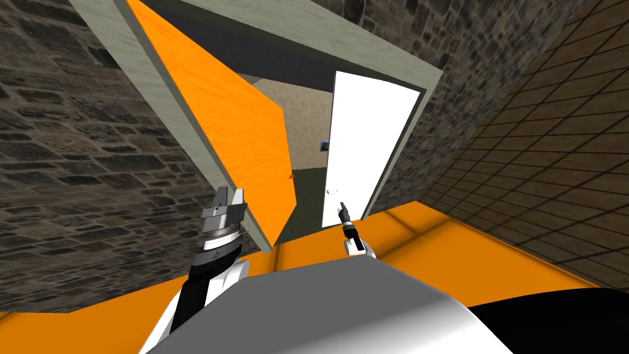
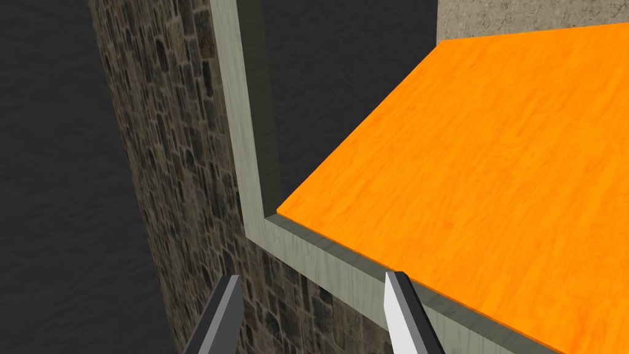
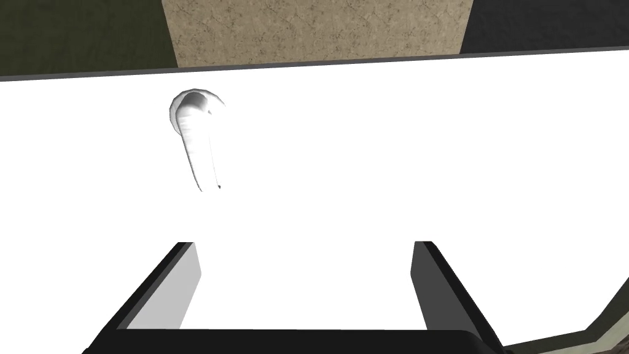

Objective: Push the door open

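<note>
Right gripper (image 3: 305, 246) is open and empty, facing the white door (image 3: 368, 153) near its lever handle (image 3: 196, 141); contact cannot be confirmed. The white door stands ajar at the right of the grey frame (image 1: 160, 98). Left gripper (image 1: 228, 196), fingers apart and empty, is beside the orange door (image 1: 233, 123).
</note>
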